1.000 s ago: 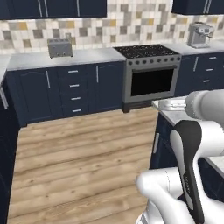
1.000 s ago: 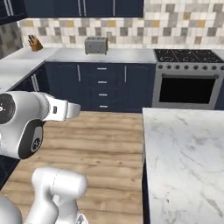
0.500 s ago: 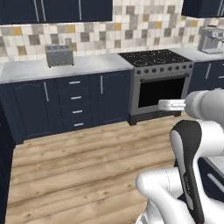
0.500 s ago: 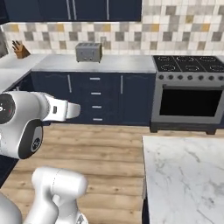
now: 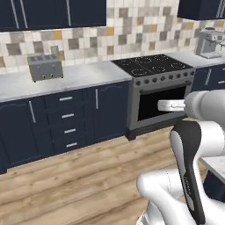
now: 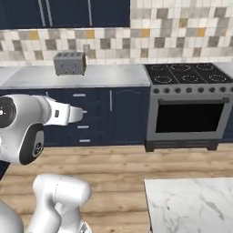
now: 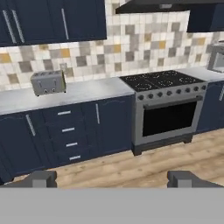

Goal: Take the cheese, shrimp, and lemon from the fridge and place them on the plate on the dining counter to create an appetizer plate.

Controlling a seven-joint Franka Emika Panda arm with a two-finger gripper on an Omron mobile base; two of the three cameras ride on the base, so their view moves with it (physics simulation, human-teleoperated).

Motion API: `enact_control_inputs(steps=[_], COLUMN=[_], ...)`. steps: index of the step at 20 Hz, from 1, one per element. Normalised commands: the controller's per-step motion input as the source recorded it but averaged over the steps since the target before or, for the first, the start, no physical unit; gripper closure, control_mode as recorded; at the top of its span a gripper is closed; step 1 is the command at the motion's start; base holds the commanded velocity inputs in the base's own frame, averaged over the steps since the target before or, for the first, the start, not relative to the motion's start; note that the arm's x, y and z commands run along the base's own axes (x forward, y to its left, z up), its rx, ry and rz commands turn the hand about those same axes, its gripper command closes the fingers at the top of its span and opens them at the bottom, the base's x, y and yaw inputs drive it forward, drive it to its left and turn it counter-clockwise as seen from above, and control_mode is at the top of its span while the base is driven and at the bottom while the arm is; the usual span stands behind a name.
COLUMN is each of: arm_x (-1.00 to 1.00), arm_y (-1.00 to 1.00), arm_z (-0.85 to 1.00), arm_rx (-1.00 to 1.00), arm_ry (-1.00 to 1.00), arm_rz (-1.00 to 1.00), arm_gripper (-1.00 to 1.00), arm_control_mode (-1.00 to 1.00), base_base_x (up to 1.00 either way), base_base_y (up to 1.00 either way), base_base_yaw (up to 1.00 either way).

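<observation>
My gripper [image 7: 113, 179] is open, its two dark fingertips [image 7: 43, 178] wide apart with nothing between them. It faces the navy cabinets and the stove across the wooden floor. A corner of the dining counter [image 6: 191, 205], white veined marble, lies at the lower right of the right base view. A sliver of its top [image 5: 217, 165] also appears beside my arm in the left base view. The cheese, shrimp, lemon, fridge and plate are out of view.
A steel stove [image 7: 168, 111] with a black cooktop stands to the right. A grey toaster [image 7: 48, 82] sits on the grey worktop [image 7: 87, 94] over navy drawers. A coffee machine [image 5: 206, 41] stands at the far right. Wooden floor [image 6: 118, 168] lies open ahead.
The whole picture has shifted, so the base has driven. The worktop, toaster and stove look nearer and larger, and less of the marble top shows. My gripper stays open.
</observation>
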Motion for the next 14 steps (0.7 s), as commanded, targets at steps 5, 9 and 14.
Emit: enact_control_inputs(steps=[5,9,14], arm_x=[0.00,0.00,0.00], arm_y=[0.00,0.00,0.00], arm_z=[0.00,0.00,0.00], arm_rx=[0.00,0.00,0.00], arm_ry=[0.00,0.00,0.00], arm_rz=[0.00,0.00,0.00], arm_gripper=[-1.00,-1.00,-1.00], arm_control_mode=[1.00,1.00,1.00], base_base_x=[0.73,0.60,0.64], base_base_y=[-0.02,0.02,0.44], base_base_yaw=[-0.58,-0.63,-0.78])
